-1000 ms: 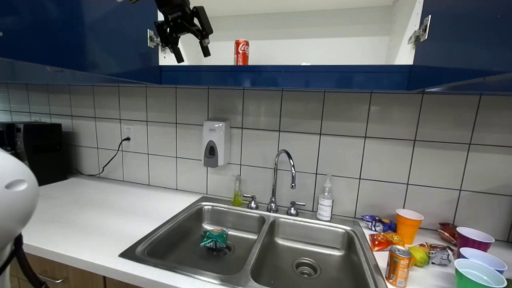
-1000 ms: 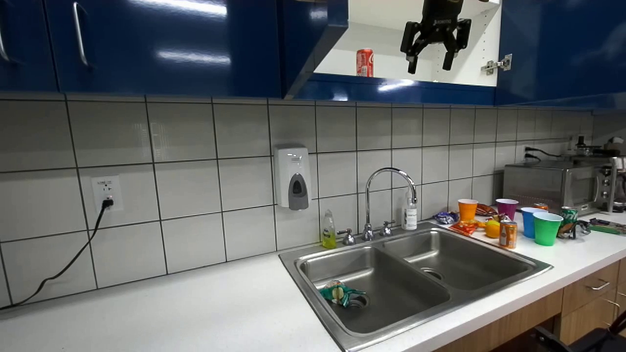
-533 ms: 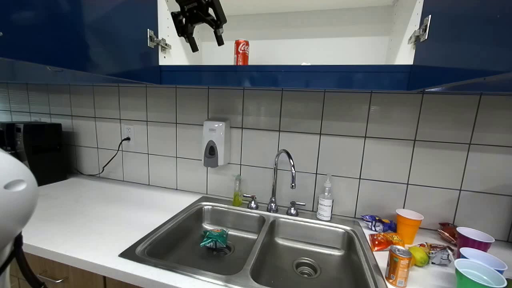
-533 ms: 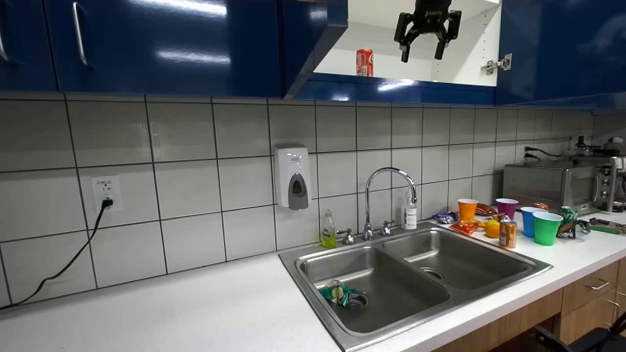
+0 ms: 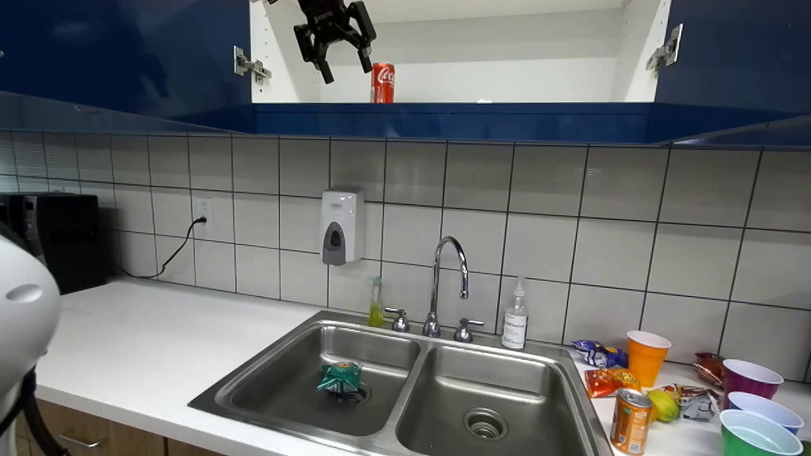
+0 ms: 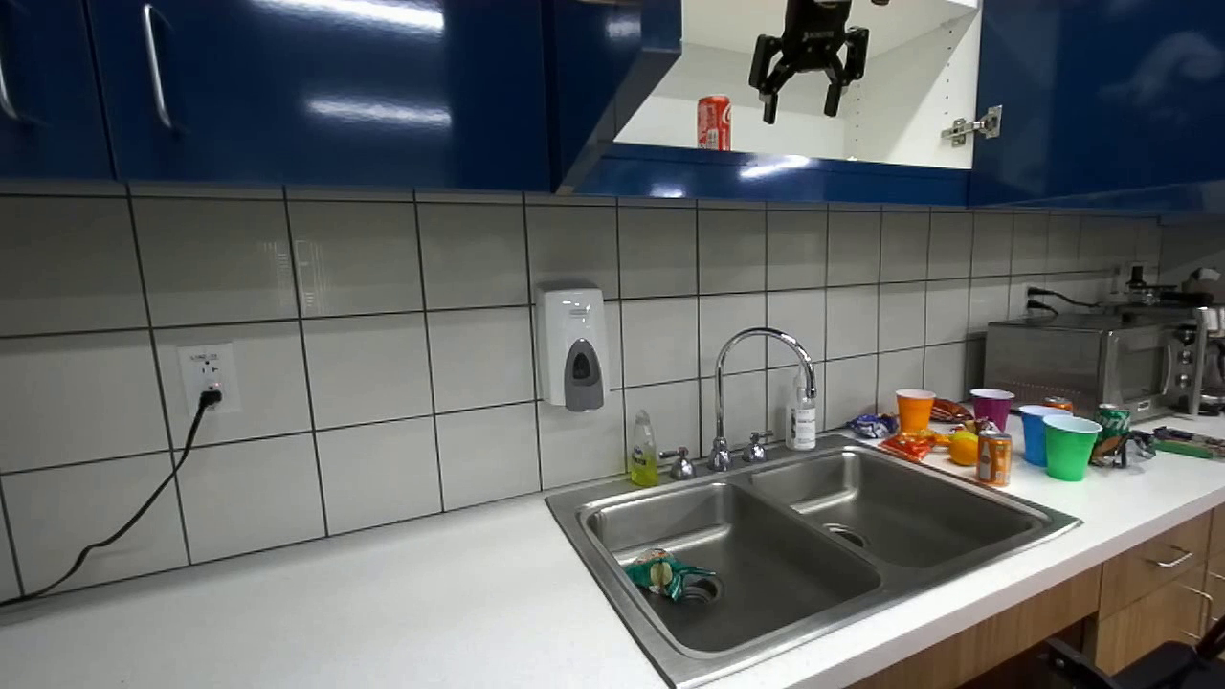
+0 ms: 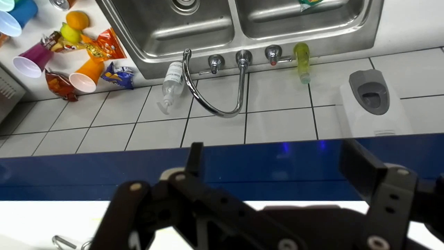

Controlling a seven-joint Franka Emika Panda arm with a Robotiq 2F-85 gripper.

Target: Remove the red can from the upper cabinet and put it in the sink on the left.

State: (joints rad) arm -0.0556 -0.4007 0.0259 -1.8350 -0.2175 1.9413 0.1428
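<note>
Coca-Cola can (image 5: 383, 83): upright in upper cabinet (image 5: 475, 118)
Gripper (image 6: 801, 107): jaws spread wide
Left sink basin (image 5: 285, 387): green snack bag (image 5: 341, 377)

In an exterior view, the white arm (image 5: 24, 332) is seen in part; it is smooth and rounded, and it is marked by a shallow oval recess (image 5: 25, 292). Below the recess, a curved black cable (image 5: 35, 415) is shown. The gripper (image 6: 801, 113) is coloured mostly black, and on it pale lettering (image 6: 818, 35) is printed, too small to be read. In the wrist view, flat-sided fingers (image 7: 360, 170) are seen, and the dark links (image 7: 390, 222) are fitted with round, metallic screws (image 7: 378, 242) and small round holes (image 7: 394, 197).
</note>
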